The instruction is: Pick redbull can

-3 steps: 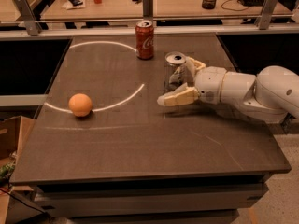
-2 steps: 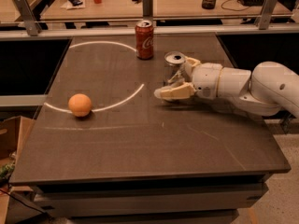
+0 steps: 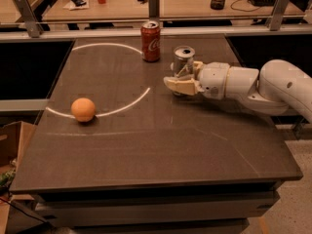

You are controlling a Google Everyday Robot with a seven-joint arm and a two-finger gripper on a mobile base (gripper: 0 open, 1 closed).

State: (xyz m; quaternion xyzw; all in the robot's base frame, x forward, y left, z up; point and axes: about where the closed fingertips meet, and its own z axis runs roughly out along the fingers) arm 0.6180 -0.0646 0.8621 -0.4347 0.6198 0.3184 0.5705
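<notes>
The redbull can (image 3: 184, 58), a slim silver can with a pull-tab top, stands upright right of the table's middle. My gripper (image 3: 187, 77) reaches in from the right on a white arm and is closing on the can, one finger (image 3: 179, 85) across its lower front and the other behind it. The can's base is hidden by the near finger, so I cannot tell whether it touches the table.
A red Coca-Cola can (image 3: 150, 41) stands just behind and left of the redbull can. An orange (image 3: 83, 109) lies at the left on a white arc. The dark table (image 3: 161, 150) ends near my arm on the right. Cardboard boxes (image 3: 9, 145) sit on the floor at left.
My gripper has moved left and away from the camera, and its fingers are closing around the redbull can. The can's top now sits a little higher in view.
</notes>
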